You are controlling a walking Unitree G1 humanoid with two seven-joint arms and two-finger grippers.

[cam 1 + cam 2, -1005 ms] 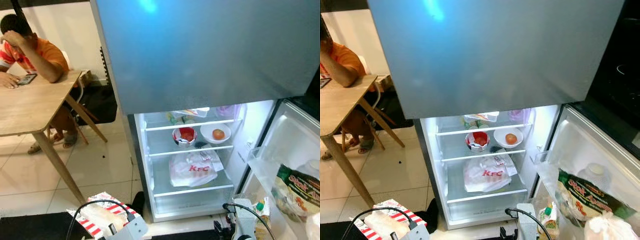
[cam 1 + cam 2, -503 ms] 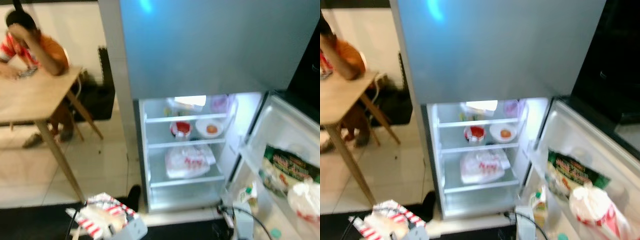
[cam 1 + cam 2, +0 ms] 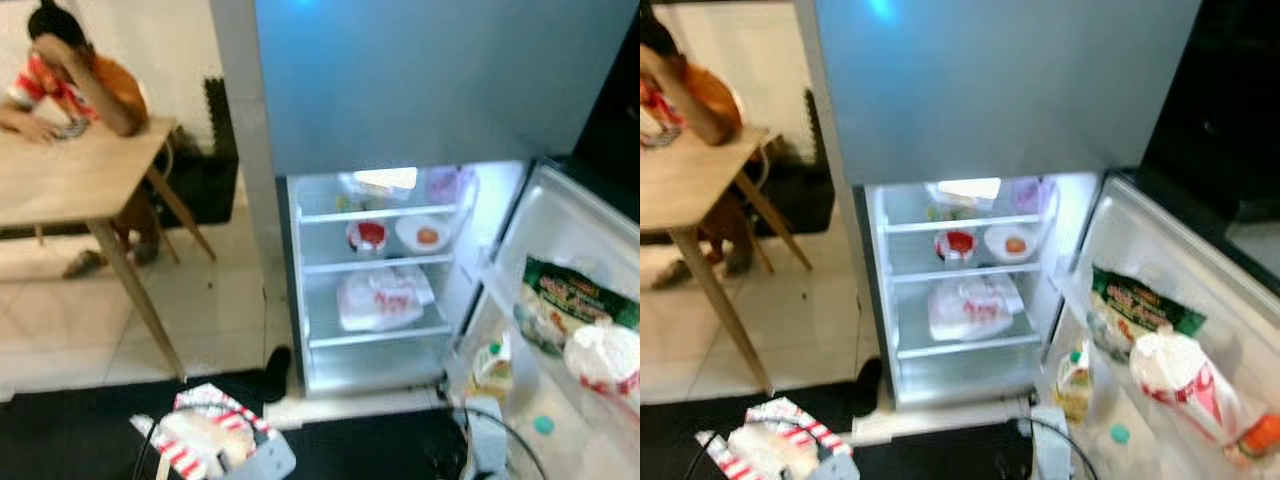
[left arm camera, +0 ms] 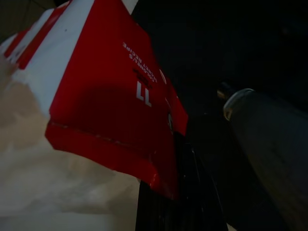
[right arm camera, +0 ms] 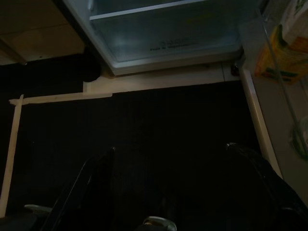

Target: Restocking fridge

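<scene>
The left end effector (image 4: 173,159) grips a half-hidden red-and-white box (image 4: 110,96); the right end effector (image 5: 168,187), dim, is spread.

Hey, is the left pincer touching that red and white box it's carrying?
Touching. In the left wrist view a black finger presses against the red and white box, with no gap between them.

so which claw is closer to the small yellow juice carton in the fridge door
Right. The right claw hangs open just below the small yellow juice carton by the open door. The left claw is off to the left, shut on a red-and-white striped food box.
</scene>
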